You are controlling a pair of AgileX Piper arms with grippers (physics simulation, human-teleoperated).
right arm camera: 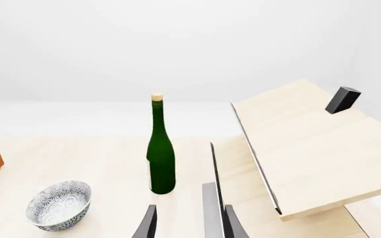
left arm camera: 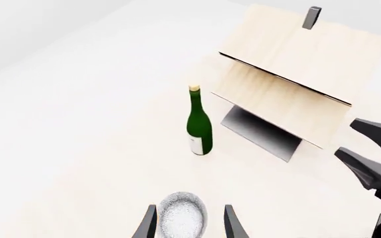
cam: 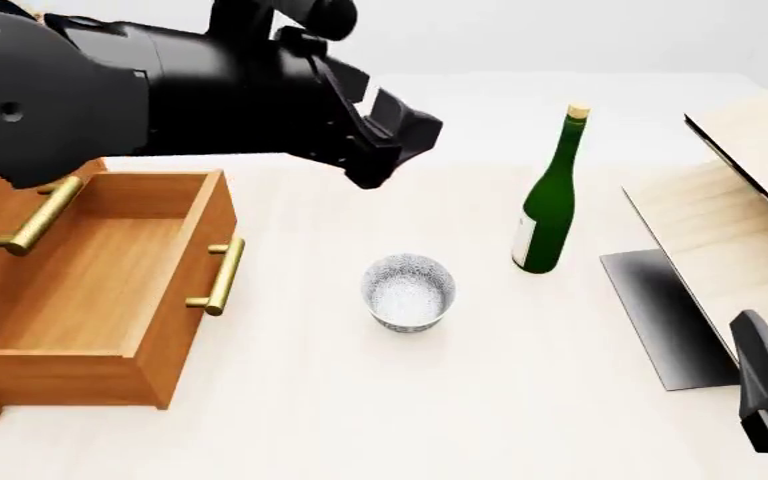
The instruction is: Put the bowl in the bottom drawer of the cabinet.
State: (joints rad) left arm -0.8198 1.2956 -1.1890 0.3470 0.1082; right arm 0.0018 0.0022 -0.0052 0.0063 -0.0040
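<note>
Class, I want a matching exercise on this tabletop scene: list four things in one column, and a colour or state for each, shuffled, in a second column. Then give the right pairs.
Things
1. bowl
2. bottle
3. bottom drawer
4. left gripper

States
A. green, standing upright with a cork
B. pulled open, nothing inside
C. open, fingers either side of the bowl in the left wrist view
D. white with speckles, upright on the table

Pairs: 1-D, 2-A, 3-B, 4-C

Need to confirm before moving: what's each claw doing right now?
Left claw: open, fingers either side of the bowl, not holding it.
Right claw: open, empty.
</note>
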